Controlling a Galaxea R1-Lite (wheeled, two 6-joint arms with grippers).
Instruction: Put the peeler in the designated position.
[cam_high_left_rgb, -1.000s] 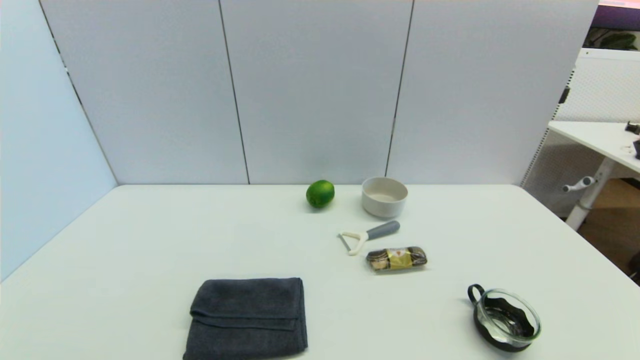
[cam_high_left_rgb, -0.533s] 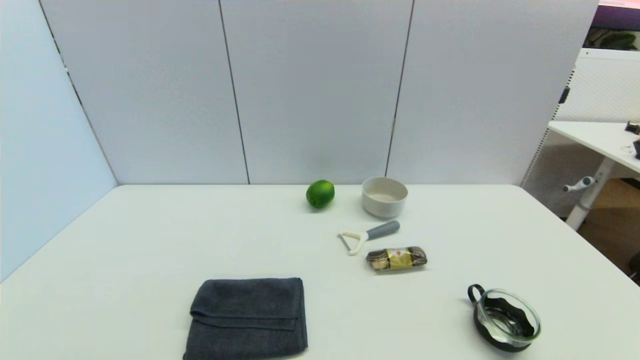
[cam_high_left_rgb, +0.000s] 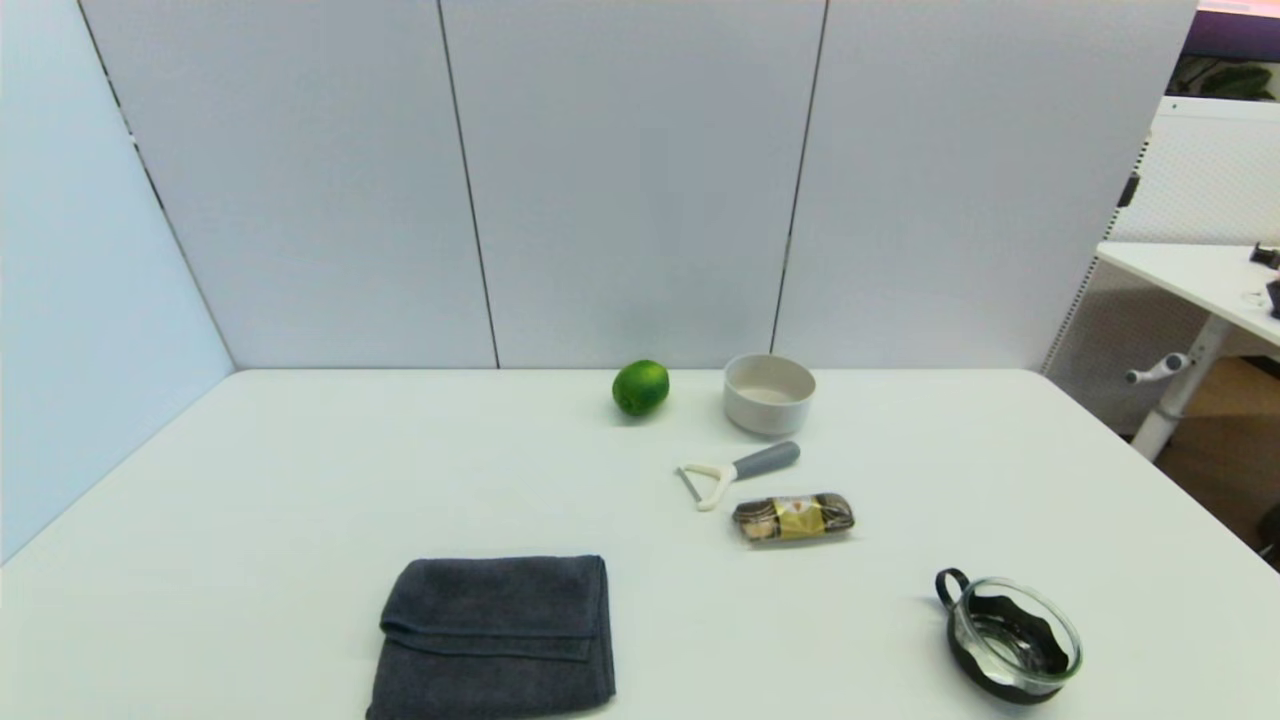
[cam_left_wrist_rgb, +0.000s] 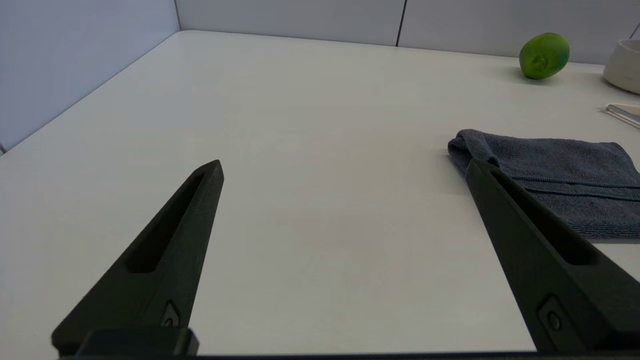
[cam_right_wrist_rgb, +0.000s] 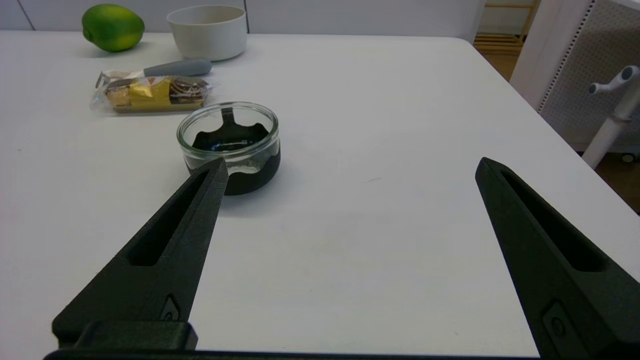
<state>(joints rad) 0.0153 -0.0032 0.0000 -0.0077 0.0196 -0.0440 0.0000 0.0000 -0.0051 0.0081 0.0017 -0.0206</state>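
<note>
The peeler (cam_high_left_rgb: 738, 471) lies flat on the white table, grey handle toward the bowl, white forked head toward the left; its handle (cam_right_wrist_rgb: 175, 68) shows behind the snack pack in the right wrist view, and only its blade tip (cam_left_wrist_rgb: 622, 112) in the left wrist view. Neither arm appears in the head view. My left gripper (cam_left_wrist_rgb: 345, 167) hangs open over bare table near the front left, beside the towel. My right gripper (cam_right_wrist_rgb: 350, 167) is open near the front right, with the glass cup just beyond one finger. The designated position carries no mark that I can see.
A green lime (cam_high_left_rgb: 640, 387) and a white bowl (cam_high_left_rgb: 769, 393) stand at the back. A wrapped snack pack (cam_high_left_rgb: 793, 517) lies just in front of the peeler. A dark grey folded towel (cam_high_left_rgb: 495, 635) sits front centre-left; a glass cup in a black holder (cam_high_left_rgb: 1010, 640) front right.
</note>
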